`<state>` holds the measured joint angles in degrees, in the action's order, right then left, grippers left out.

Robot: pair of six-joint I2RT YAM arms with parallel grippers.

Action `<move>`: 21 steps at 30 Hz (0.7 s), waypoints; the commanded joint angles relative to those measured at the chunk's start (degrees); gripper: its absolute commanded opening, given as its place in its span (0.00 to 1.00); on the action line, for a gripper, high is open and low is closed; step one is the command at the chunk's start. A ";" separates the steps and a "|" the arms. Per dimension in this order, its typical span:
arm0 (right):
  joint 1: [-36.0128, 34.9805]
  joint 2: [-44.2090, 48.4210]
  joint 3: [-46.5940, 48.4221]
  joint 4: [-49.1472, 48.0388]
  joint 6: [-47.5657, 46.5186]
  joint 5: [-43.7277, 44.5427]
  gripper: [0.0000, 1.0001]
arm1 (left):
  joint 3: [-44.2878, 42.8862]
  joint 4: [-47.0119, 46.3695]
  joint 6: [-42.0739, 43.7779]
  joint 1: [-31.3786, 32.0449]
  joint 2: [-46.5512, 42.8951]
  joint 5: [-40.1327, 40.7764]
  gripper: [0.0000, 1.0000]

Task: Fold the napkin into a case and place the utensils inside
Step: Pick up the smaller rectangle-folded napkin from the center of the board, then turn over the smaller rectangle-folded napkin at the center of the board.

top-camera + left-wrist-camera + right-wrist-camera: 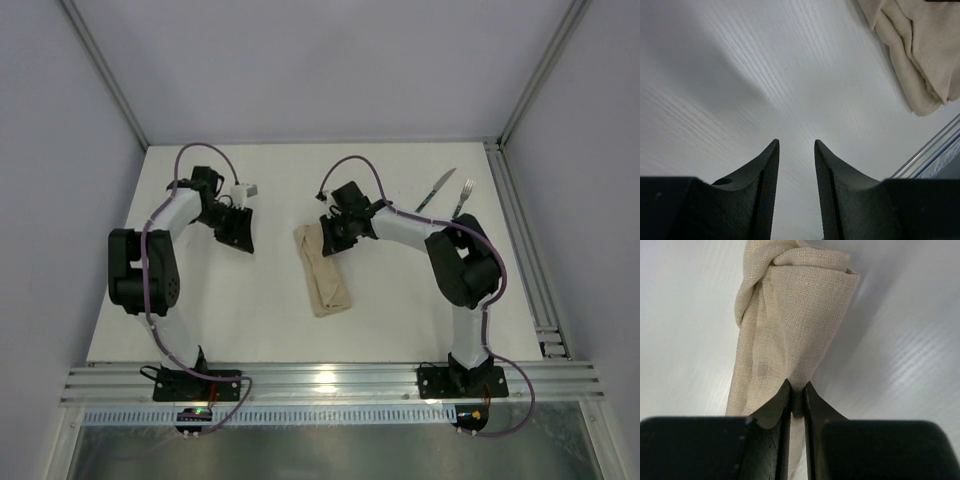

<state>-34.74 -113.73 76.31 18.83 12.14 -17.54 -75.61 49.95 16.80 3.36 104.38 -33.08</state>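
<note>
napkin [795, 315] end, in right claw [797, 388] (pinched)

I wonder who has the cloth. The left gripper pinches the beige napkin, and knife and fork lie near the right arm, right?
No, the right gripper pinches the napkin, as the right wrist view shows; the left gripper is empty. The knife and fork part is right.
</note>
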 commanded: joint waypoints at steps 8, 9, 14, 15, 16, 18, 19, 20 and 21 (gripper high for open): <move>-0.06 8.88 2.88 15.43 -10.47 25.61 0.03 | -4.36 1.99 1.83 -2.47 -3.83 1.88 0.36; -0.41 8.88 3.31 16.14 -11.52 29.72 0.03 | -4.54 1.99 1.92 -2.74 -4.00 2.40 0.36; -2.78 7.21 5.86 20.98 -15.65 42.66 0.03 | -5.07 1.90 2.01 -3.09 -4.53 2.76 0.37; -3.14 6.60 6.47 21.42 -16.18 44.33 0.03 | -5.07 1.90 2.10 -3.09 -4.62 2.67 0.37; -3.57 6.33 6.57 22.03 -17.05 46.87 0.04 | -5.16 1.99 2.01 -3.09 -4.62 2.84 0.37; -3.93 5.89 6.74 22.74 -17.68 48.91 0.04 | -5.33 2.08 2.10 -3.09 -4.71 2.76 0.37; -4.10 5.72 6.74 23.26 -17.94 49.87 0.03 | -5.33 2.16 2.27 -3.18 -4.80 2.76 0.37; -4.19 5.72 6.66 23.53 -18.38 51.97 0.03 | -5.33 2.25 2.36 -3.18 -4.80 2.85 0.37; -4.28 5.72 6.48 23.79 -18.56 53.12 0.03 | -5.33 2.25 2.36 -3.18 -4.88 2.76 0.37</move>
<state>-38.65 -107.66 80.90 39.77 -3.51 26.48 -78.89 51.33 18.44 0.62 101.73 -30.41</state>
